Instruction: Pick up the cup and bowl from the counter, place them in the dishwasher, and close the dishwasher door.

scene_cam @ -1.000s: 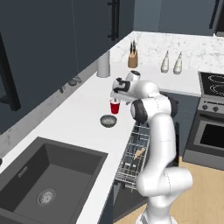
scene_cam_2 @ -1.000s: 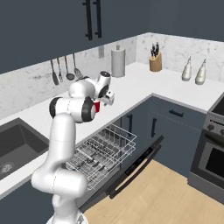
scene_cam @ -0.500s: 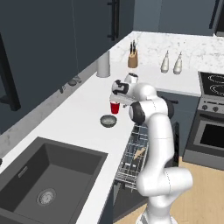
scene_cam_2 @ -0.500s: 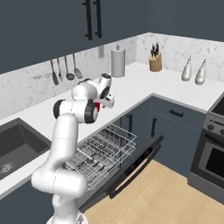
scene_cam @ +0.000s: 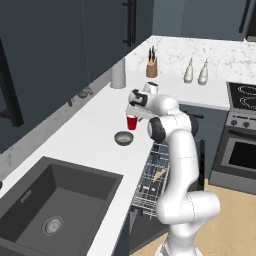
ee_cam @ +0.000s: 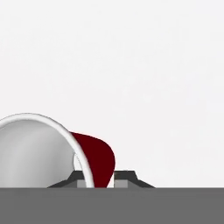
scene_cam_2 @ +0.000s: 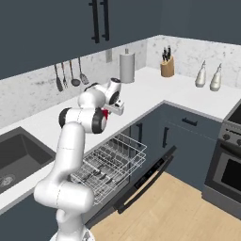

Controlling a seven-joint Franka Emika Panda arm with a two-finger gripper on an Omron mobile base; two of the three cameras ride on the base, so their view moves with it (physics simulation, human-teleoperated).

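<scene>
Left base view: the cup [scene_cam: 131, 122] stands upright on the counter [scene_cam: 95, 125], right under the gripper [scene_cam: 132, 113], which reaches down onto its rim. The bowl [scene_cam: 123, 138] sits on the counter just beside the cup, nearer the sink [scene_cam: 55, 200], apart from it. The rack [scene_cam: 152, 182] of the dishwasher is pulled out below the counter edge.

Right base view: the gripper [scene_cam_2: 109, 111] is over the counter [scene_cam_2: 146, 87], and a sliver of the red cup [scene_cam_2: 105, 113] shows beside the hand, mostly hidden by the arm. The door [scene_cam_2: 143, 181] hangs open, with the rack [scene_cam_2: 110, 160] drawn out above it.

Hand view: the fingers [ee_cam: 124, 176] are clenched on the wall of the cup [ee_cam: 98, 159]. One tip stands inside the whitish rim, the other outside against the red side, so the wall runs between them. The white counter [ee_cam: 131, 65] lies beyond.
</scene>
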